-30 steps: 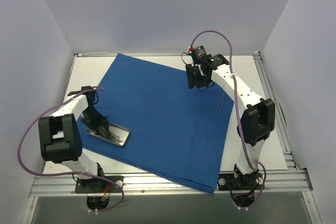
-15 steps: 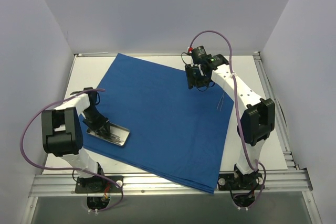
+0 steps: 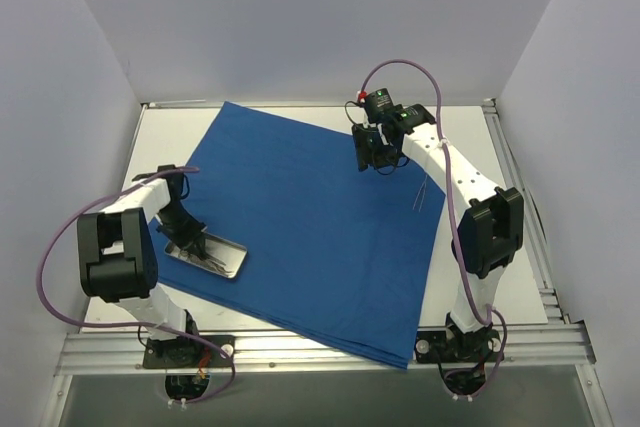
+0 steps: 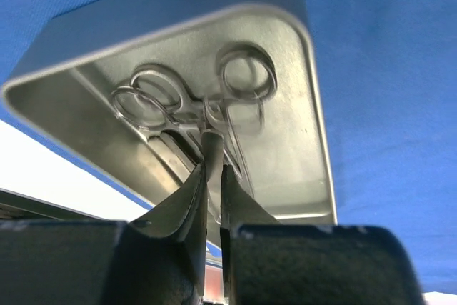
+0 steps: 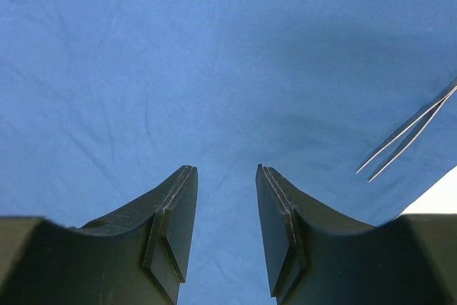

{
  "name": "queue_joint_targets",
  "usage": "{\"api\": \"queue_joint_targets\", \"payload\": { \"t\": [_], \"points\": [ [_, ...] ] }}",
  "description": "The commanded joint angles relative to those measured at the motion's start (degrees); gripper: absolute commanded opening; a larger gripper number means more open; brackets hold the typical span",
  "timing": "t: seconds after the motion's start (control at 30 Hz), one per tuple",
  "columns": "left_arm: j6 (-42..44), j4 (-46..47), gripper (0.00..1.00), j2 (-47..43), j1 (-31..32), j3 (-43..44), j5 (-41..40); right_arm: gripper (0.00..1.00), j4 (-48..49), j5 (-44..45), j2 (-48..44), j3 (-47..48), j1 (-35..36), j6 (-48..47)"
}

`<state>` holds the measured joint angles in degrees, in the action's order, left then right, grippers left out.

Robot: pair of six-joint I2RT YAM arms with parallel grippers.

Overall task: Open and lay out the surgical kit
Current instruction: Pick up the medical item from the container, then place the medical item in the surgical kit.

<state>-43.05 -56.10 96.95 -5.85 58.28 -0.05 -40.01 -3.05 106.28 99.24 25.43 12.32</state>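
Ahead of your left gripper (image 4: 213, 176), whose fingers (image 4: 178, 205) look like dull, dark matt plastic, the tray (image 4: 303, 91) is smooth metal with a soft, brushed sheen. The scissor-like instruments (image 4: 246, 76) lying in it are brighter, polished metal, and a separate straight, blunt-ended instrument is pinched between the jaws. Under your right gripper (image 5: 226, 198), with fingers (image 5: 175, 219) of the same matt dark plastic, the blue cloth wrap (image 5: 214, 48) is matt woven fabric, faintly creased. Right of those spread jaws, thin tweezers (image 5: 400, 134) gleam silver.
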Motion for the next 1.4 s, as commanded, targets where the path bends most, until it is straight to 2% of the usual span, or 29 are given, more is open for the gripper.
{"api": "queue_joint_targets", "payload": {
  "t": [0.0, 0.33, 0.47, 0.53, 0.6, 0.67, 0.73, 0.83, 1.07, 1.37],
  "points": [
    [0.2, -1.6, 0.02, -5.2, -0.2, 2.1, -1.3, 0.39, -0.3, -0.4, -2.0, 0.1, -0.3, 0.2],
    [1.0, -6.6, 0.02, -14.2, 0.0, 5.8, 0.1, 0.39, -0.5, -1.2, -1.1, 1.3, 0.7, 0.8],
    [4.6, -5.2, 0.02, -16.3, 1.8, 8.5, 5.2, 0.39, -0.7, -4.6, -0.2, 3.5, 0.8, 0.2],
    [6.3, -2.8, 0.02, -17.6, 3.4, 9.5, 9.1, 0.39, 0.1, -9.9, 0.2, 4.2, 0.9, 0.0],
    [8.0, 3.3, 0.02, -18.6, 5.8, 9.7, 16.6, 0.40, 2.8, -14.4, 0.0, 3.9, 1.1, 0.2],
    [8.2, 9.4, 0.02, -19.2, 9.9, 10.1, 20.3, 0.42, 6.8, -22.2, -0.5, 3.7, 1.5, 1.0],
    [8.1, 12.4, 0.02, -19.4, 14.8, 11.0, 23.3, 0.43, 9.7, -28.9, -0.8, 3.9, 2.0, 2.8],
    [7.5, 16.8, 0.02, -18.6, 19.6, 12.4, 24.9, 0.47, 13.1, -33.1, -0.5, 6.0, 3.7, 5.0],
    [7.1, 21.5, 0.02, -16.5, 25.1, 14.3, 26.2, 0.49, 14.7, -34.7, 0.9, 8.2, 7.4, 8.9],
    [7.1, 23.9, 0.02, -16.3, 27.3, 15.5, 27.0, 0.48, 14.5, -33.3, 1.8, 9.0, 11.0, 10.6]
  ]
}}
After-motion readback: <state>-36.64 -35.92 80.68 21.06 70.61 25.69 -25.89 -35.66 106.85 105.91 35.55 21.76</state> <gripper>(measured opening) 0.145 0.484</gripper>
